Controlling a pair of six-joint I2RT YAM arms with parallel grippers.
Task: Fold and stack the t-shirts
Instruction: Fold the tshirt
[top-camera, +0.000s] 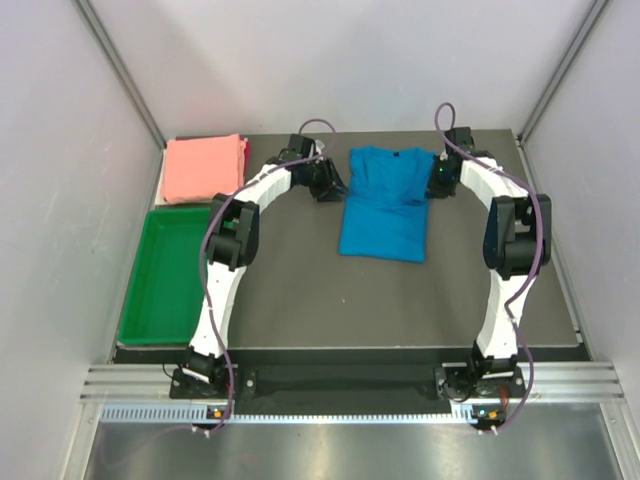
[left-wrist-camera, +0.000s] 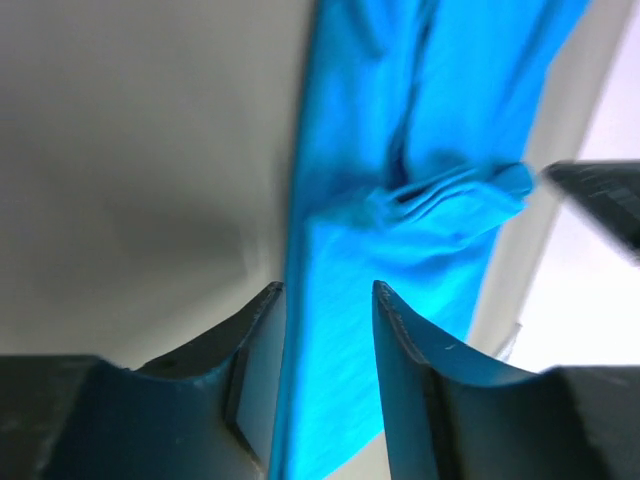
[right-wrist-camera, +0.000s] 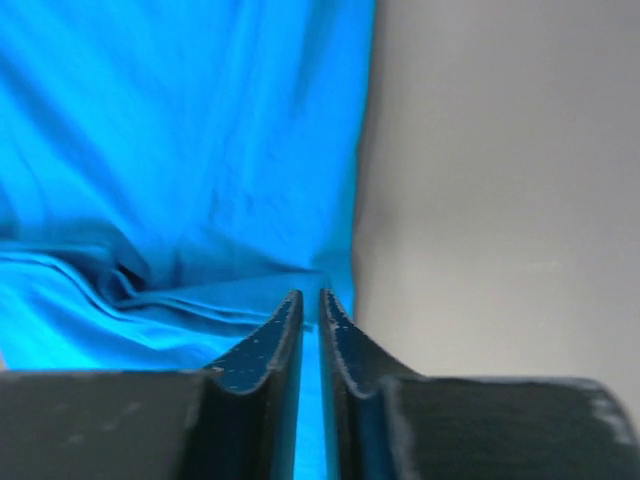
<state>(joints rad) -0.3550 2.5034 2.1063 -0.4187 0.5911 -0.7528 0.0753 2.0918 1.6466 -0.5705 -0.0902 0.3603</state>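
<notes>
Left gripper (left-wrist-camera: 328, 290): jaws apart, holding nothing, at nine o'clock of the blue shirt (top-camera: 385, 215), which lies mid-table. Right gripper (right-wrist-camera: 310, 295), at the shirt's three o'clock edge: nearly closed, grip unclear. Pink shirt (top-camera: 205, 168) lies folded at eleven o'clock.

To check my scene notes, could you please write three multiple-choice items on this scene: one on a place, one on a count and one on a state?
1. Where does the green tray lie?
A) at the left, nearer than the pink t-shirt
B) at the far right corner
C) in the middle, between the arms

2. How many t-shirts are in view?
A) one
B) two
C) three

3. How do the left gripper jaws stand?
A) pressed together
B) apart
C) shut on pink cloth

Answers:
1 A, the top view shows it at the left, just in front of the folded pink shirt.
2 C, there is one pink t-shirt, one blue t-shirt and a red one under the pink.
3 B, the left wrist view shows a gap with blue cloth behind it.
</notes>
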